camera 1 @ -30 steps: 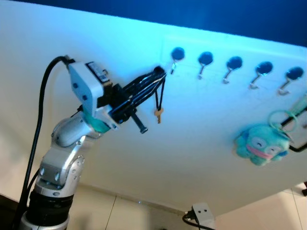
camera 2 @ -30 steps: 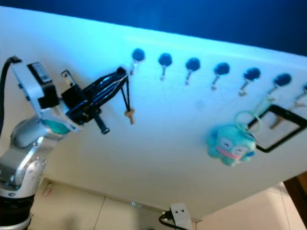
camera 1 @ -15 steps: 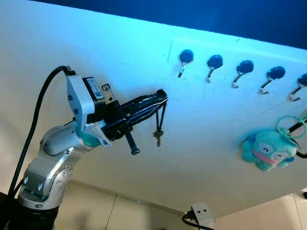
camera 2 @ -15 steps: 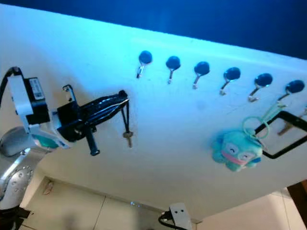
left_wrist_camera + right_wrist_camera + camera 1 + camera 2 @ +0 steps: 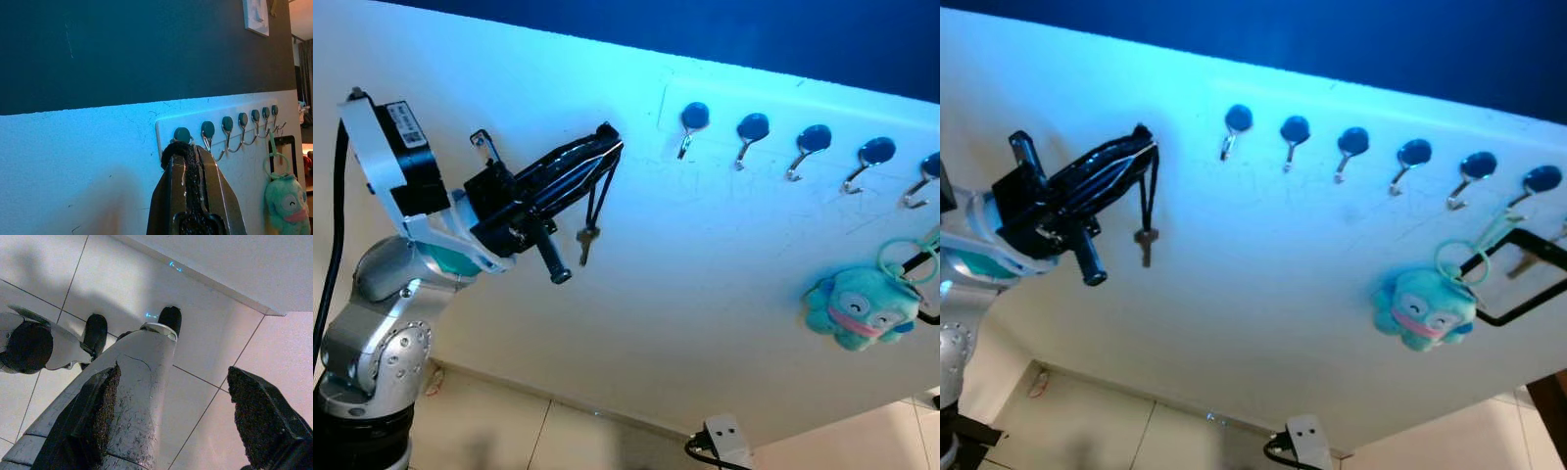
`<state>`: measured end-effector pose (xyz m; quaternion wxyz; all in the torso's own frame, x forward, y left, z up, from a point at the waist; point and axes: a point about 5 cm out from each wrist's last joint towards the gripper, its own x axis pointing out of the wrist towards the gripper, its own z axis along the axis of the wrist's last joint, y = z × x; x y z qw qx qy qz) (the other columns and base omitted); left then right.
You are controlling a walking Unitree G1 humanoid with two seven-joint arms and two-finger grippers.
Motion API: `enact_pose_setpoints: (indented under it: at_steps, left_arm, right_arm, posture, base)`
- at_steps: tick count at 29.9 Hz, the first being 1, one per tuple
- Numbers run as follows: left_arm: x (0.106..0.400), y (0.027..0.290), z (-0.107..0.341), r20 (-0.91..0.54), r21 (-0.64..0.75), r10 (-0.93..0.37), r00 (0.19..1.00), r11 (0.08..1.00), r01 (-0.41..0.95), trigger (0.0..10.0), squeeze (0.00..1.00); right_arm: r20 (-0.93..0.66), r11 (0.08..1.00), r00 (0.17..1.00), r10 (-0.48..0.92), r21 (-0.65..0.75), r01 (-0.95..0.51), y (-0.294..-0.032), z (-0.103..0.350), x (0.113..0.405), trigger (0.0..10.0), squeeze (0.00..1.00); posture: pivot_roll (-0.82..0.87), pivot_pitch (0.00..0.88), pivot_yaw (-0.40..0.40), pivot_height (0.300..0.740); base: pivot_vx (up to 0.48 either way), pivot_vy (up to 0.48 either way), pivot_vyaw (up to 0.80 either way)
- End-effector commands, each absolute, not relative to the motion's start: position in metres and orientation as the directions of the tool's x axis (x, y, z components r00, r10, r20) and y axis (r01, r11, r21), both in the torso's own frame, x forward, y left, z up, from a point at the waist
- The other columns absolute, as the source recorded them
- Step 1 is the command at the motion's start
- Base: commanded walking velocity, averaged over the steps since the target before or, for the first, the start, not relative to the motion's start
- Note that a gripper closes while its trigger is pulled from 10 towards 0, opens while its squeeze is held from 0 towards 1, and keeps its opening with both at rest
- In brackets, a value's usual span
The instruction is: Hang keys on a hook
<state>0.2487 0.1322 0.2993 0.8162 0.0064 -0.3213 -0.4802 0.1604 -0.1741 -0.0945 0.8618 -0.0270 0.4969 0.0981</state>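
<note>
Left gripper (image 5: 603,147), fingers pressed together on a black cord, holds the key (image 5: 586,243) dangling below, near the wall (image 5: 724,294) and left of the hook rail (image 5: 803,147). Plush toy (image 5: 850,305) hangs near the rail's right end. Right gripper (image 5: 176,406), fingers spread, hangs over tiled floor (image 5: 205,342). Socket (image 5: 724,433) sits at the wall's lower edge.

Metal hooks (image 5: 687,140) — matt wall (image 5: 724,294) — plush toy (image 5: 852,307)

White lower wall (image 5: 636,323), dark upper band (image 5: 122,49), pale tiled floor (image 5: 215,352).
</note>
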Motion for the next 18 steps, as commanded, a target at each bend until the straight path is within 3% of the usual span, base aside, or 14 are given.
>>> enact_pose_setpoints:
  at_steps: [1, 18]
  left_arm:
    - [0.245, 0.129, 0.302, 0.516, 0.334, -0.799, 0.311, 0.521, 0.786, 10.0, 0.0]
    - [0.259, 0.102, 0.303, 0.514, 0.319, -0.793, 0.327, 0.531, 0.785, 10.0, 0.0]
  right_arm:
    - [-0.892, 0.98, 0.433, 0.129, 0.048, -0.194, -0.18, -0.101, 0.144, 10.0, 0.0]
    - [-0.889, 0.979, 0.438, 0.137, 0.053, -0.199, -0.177, -0.1, 0.148, 10.0, 0.0]
  posture:
    - [0.15, 0.04, 0.019, 0.74]
    - [0.15, 0.04, 0.027, 0.74]
  base:
    - [0.0, 0.0, 0.0]
    - [0.0, 0.0, 0.0]
